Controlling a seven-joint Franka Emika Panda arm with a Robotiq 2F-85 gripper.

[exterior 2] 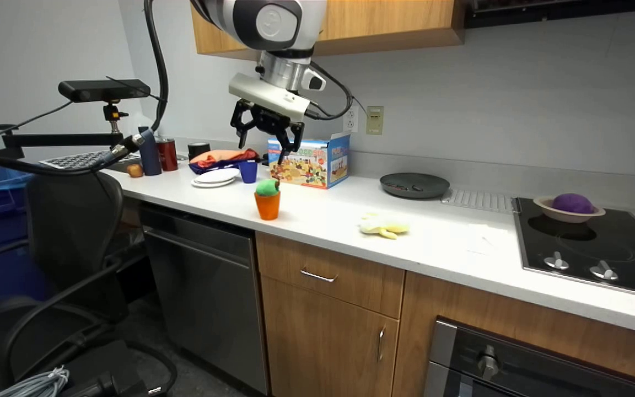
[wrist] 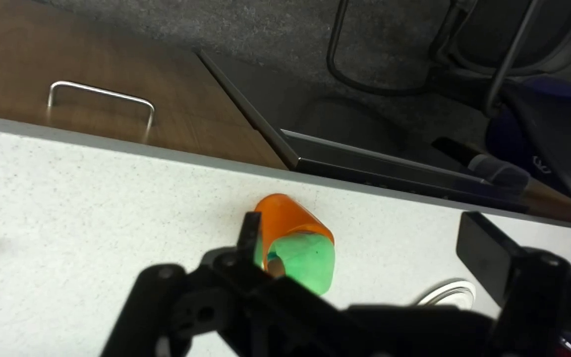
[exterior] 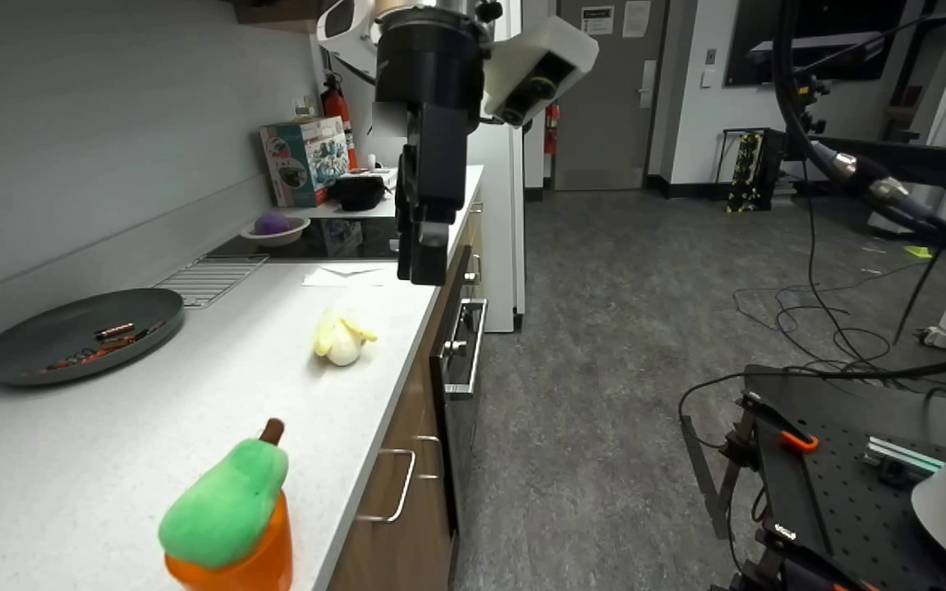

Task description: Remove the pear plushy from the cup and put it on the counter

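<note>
The pear plushy (exterior: 227, 501) is bright green with a brown stem and sits in the orange cup (exterior: 269, 552), its top sticking out above the rim. The pear (exterior 2: 267, 187) and cup (exterior 2: 268, 208) stand upright near the front edge of the white counter (exterior 2: 323, 212). My gripper (exterior 2: 262, 152) is open and empty, high above the pear and apart from it. In the wrist view the fingers (wrist: 360, 243) are wide apart. The pear (wrist: 310, 258) and cup (wrist: 288, 218) show beside the left finger, which hides part of them. The cup's inside is hidden.
A pale yellowish lump (exterior 2: 382, 224) lies on the counter. Behind are a dark plate (exterior 2: 414, 184), a wire rack (exterior 2: 480, 199) and a colourful box (exterior 2: 309, 162). A blue cup (exterior 2: 248, 171) and white plates (exterior 2: 213, 179) stand near the orange cup. A cooktop (exterior 2: 576, 237) is farther along.
</note>
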